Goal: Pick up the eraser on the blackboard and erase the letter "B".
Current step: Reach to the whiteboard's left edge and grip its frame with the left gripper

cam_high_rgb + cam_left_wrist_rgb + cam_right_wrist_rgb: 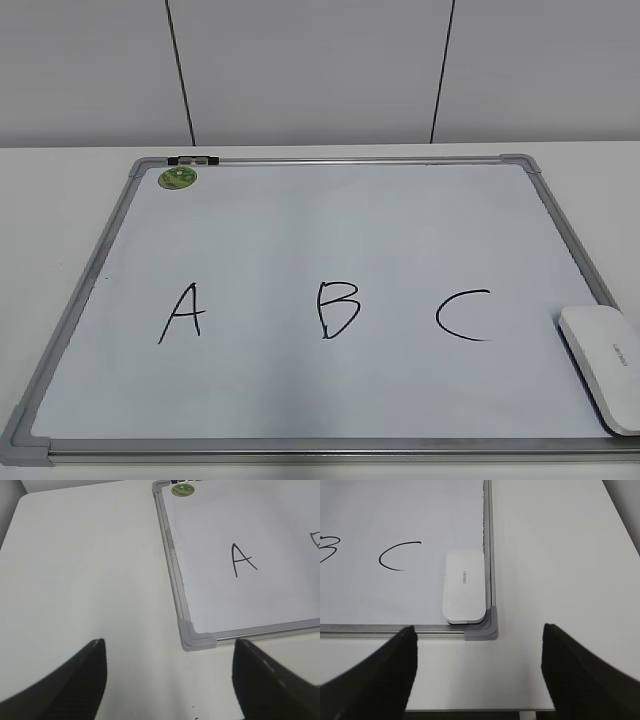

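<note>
The blackboard (330, 230) is a white dry-erase board with a grey frame, lying flat on the table. The black letter "B" (338, 309) stands in its middle, between an "A" (183, 313) and a "C" (463, 315). The white eraser (605, 362) lies on the board's near right corner; it also shows in the right wrist view (464, 586), beside the "C" (397, 556). My right gripper (478, 655) is open and empty over the table, just short of that corner. My left gripper (170, 667) is open and empty near the board's near left corner (196, 637). Neither gripper shows in the exterior view.
A round green magnet (178, 178) sits at the board's far left corner next to a small black clip (193, 160). White table (85, 570) lies left of the board and also right of it (555, 555). The table's near edge (470, 709) is close under my right gripper.
</note>
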Controlling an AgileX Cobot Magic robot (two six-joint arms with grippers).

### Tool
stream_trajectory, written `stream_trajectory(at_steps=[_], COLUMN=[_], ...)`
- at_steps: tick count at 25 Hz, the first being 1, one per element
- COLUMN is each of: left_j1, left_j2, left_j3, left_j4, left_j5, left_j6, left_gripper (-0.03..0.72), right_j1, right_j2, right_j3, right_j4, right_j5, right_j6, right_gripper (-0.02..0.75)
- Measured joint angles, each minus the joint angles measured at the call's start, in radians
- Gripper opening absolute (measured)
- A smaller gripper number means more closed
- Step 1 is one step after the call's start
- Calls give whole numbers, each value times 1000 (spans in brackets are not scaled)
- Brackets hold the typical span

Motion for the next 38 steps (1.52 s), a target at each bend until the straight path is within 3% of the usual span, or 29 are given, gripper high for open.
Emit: stream_trajectory(at_steps=[21, 31, 38], left_j1=[0, 0, 0], left_j2=[52, 480, 882], left_j3=[-37, -122, -252], left_j4=[-19, -39, -68], left_j5=[-45, -268, -344], left_j6=[0, 0, 0], left_gripper=[589, 589, 589], right_j1=[0, 0, 0], right_j2=[0, 0, 0], right_j3=[0, 0, 0], right_j4=[0, 0, 0], right_j5=[0, 0, 0], right_j6=[0, 0, 0], right_gripper=[573, 573, 573])
